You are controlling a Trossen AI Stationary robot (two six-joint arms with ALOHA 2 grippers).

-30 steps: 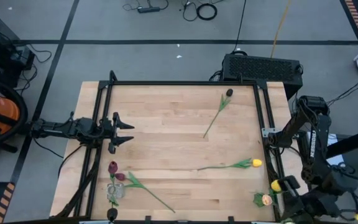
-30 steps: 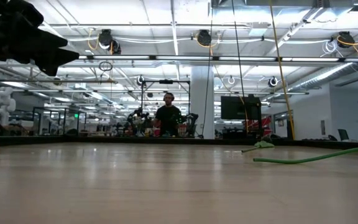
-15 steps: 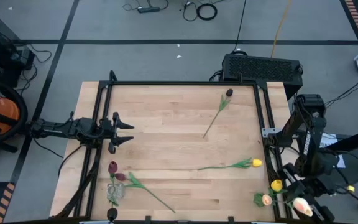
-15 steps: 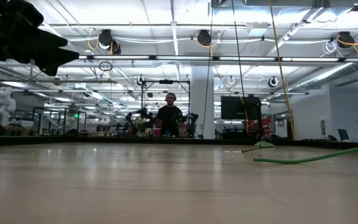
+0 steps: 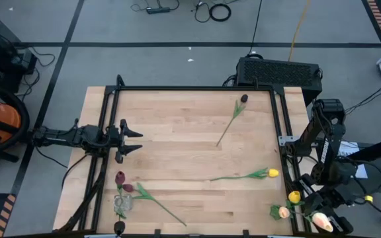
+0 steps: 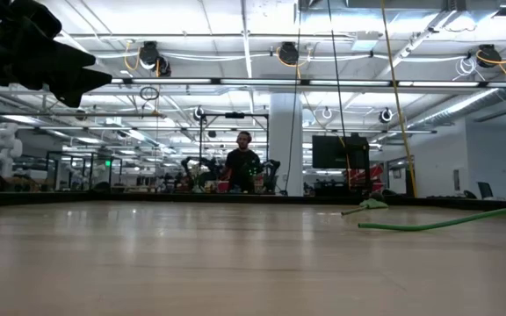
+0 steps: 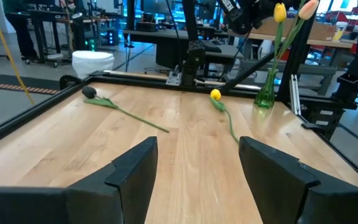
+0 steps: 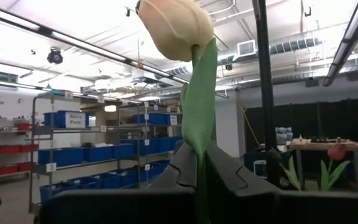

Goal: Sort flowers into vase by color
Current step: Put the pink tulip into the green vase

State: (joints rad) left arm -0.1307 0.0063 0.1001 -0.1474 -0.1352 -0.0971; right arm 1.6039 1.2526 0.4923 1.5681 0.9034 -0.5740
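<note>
My right gripper (image 8: 199, 165) hangs past the table's near right corner (image 5: 313, 213), shut on a pale peach tulip (image 8: 176, 28) whose head (image 5: 321, 220) stands above the fingers. Beside it a green vase (image 7: 266, 94) holds a yellow tulip (image 5: 294, 197) and a peach one (image 5: 283, 213). At the near left, a clear vase (image 5: 121, 205) holds maroon tulips (image 5: 120, 177). A dark tulip (image 5: 243, 99) and a yellow tulip (image 5: 272, 173) lie flat on the wood. My left gripper (image 5: 136, 139) waits open at the table's left side (image 7: 197, 168). My right gripper pinches the peach tulip's green stem (image 8: 199, 146) between its two fingers, some way below the head. The fingers lie across the stem. The flower is lifted clear and stands roughly upright, with its head above the fingertips and a leaf alongside the stem.
A black frame rail (image 5: 190, 88) borders the wooden table (image 5: 177, 152). A long-stemmed flower (image 5: 161, 206) lies beside the clear vase. A green stem (image 6: 446, 221) crosses the low view at the right. A person (image 6: 242, 167) stands far behind the table.
My right arm has shifted a little at the near right corner, and its gripper has brought the peach tulip's head into sight in the high view, where it did not show a second ago. The left arm and the flowers on the table have kept still.
</note>
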